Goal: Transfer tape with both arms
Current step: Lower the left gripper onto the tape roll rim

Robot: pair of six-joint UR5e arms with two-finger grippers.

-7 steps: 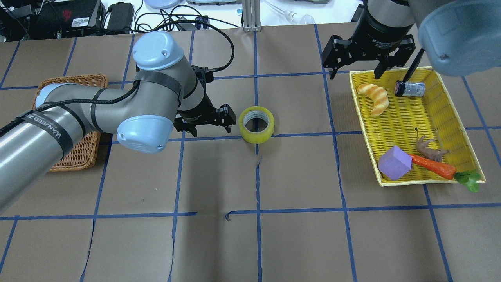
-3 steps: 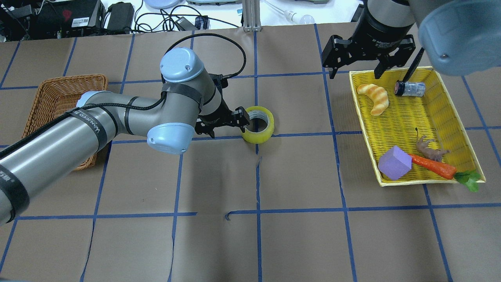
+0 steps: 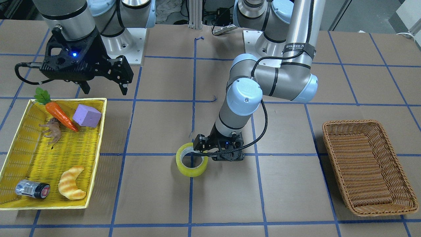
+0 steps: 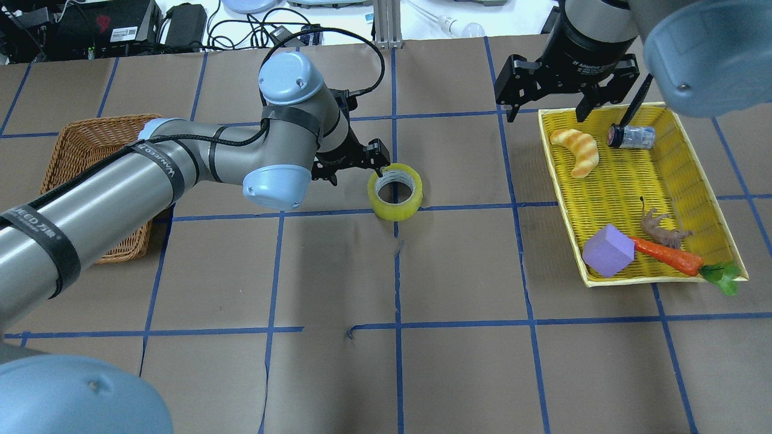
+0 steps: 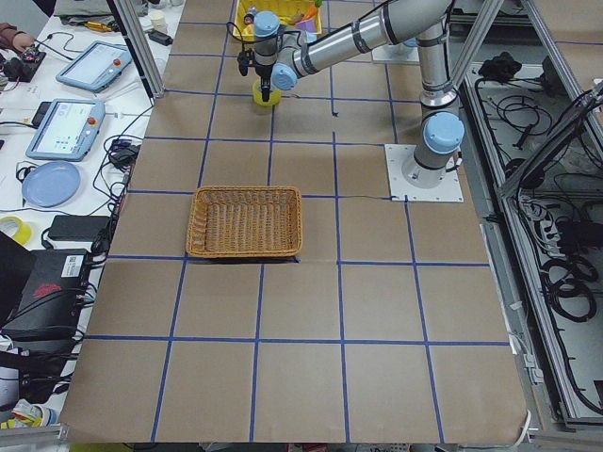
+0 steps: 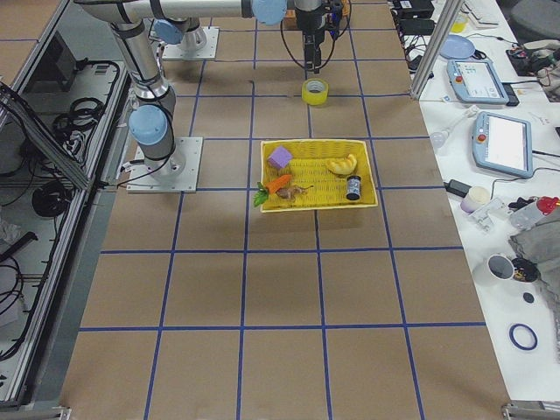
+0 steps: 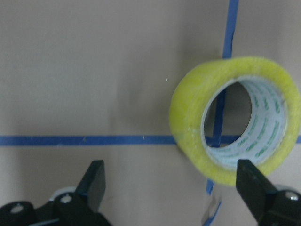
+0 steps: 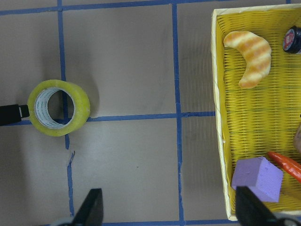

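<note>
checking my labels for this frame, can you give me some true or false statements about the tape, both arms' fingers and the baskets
1. The tape lies flat on the table, hole up. True.
2. The left fingers are shut on the tape. False: they are open, right by the roll.
3. The brown basket has nothing in it. True.
4. The croissant is in the brown basket. False: it lies in the yellow tray.
5. The right fingers are open and hold nothing. True.
</note>
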